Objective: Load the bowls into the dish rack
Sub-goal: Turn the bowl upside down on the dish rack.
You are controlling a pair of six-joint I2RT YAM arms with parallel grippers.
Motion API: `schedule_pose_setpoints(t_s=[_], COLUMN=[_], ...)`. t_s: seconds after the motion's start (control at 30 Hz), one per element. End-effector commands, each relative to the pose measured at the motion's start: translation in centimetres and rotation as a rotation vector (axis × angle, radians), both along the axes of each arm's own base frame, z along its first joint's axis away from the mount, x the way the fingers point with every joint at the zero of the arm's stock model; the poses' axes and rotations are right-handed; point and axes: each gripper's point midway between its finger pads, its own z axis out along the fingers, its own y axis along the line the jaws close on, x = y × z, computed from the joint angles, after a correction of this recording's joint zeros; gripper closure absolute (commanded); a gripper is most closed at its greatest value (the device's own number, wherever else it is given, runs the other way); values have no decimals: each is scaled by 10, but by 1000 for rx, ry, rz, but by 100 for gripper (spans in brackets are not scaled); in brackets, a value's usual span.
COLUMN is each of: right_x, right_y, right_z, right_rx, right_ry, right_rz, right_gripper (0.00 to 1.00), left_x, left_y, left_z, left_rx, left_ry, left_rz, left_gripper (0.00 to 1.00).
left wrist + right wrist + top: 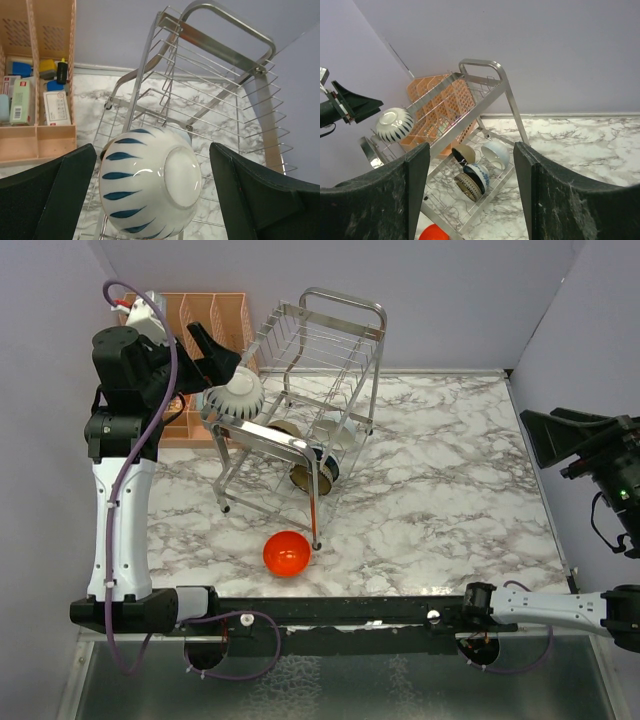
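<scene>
Our left gripper (152, 146) is spread wide just off the blue-patterned bowl (150, 185) at the dish rack's (345, 310) upper left end, with the peach organiser (215, 315) just behind. Our right gripper (471, 145) is spread and empty. The red-orange bowl (287, 553) sits near the table's (450, 490) front edge.

We are counting six bowls: one red-orange bowl (287, 553) at lower centre of the top view, one blue-striped bowl (237, 395) at upper left, and four that we are making out in the rack's lower tier: cream-inside bowl (463, 153), white bowl (496, 152), blue-patterned bowl (480, 175), brown bowl (466, 186). We are also counting one dish rack (345, 300), one peach organiser (215, 320) and two arms, the left arm (118, 520) and the right arm (560, 608).
</scene>
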Motion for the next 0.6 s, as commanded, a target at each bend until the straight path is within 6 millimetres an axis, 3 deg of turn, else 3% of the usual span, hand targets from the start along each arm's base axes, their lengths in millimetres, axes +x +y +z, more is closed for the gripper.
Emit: schedule_pose_setpoints(t_s=[0.0,0.2,0.4,0.57], right_x=[-1,-4,-2,-1], right_y=[28,56,85,92], right_z=[-5,-5,-12,-12], right_rx=[-66,-91,-140,-137], right_ry=[17,28,59,51], right_rz=[80,168,223,235], right_gripper=[32,21,20,20], left_x=[-15,-15,-10,-6], left_y=[11,16,14,10], left_z=[2,-1,-16,-26], left_rx=[120,188,222,224], left_ry=[-6,11,56,79], left_rz=[25,28,-4,-37], left_gripper=[1,1,1,1])
